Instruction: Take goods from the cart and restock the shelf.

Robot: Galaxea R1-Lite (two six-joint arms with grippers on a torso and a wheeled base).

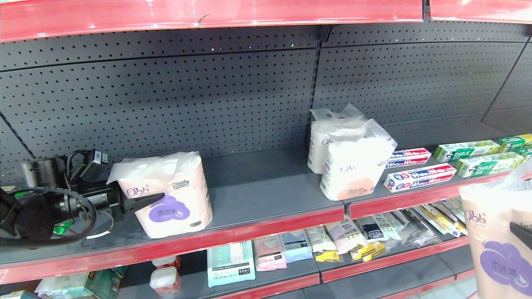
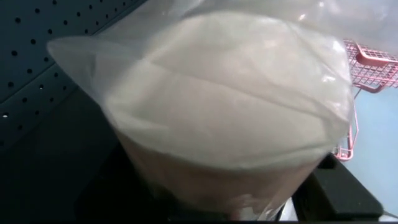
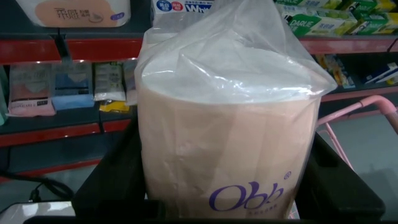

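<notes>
A pink-and-purple toilet paper pack [image 1: 174, 187] stands on the grey middle shelf [image 1: 257, 187] near its front left, and my left gripper [image 1: 154, 200] is opening around it from the left side. In the left wrist view the same pack [image 2: 230, 106] sits between the dark fingers [image 2: 348, 193]. My right gripper [image 1: 520, 233] is low at the right, in front of the shelves, shut on a second toilet paper pack [image 1: 494, 232]. That pack [image 3: 227, 130] stands upright between the right gripper's black fingers [image 3: 106, 180].
Two more toilet paper packs [image 1: 353, 158] stand mid-shelf, with toothpaste boxes [image 1: 419, 176] and green boxes [image 1: 478, 158] to their right. The shelf between the left pack and those two is bare. The lower shelf [image 1: 291, 270] holds small packets. A pink cart [image 2: 367, 62] is behind.
</notes>
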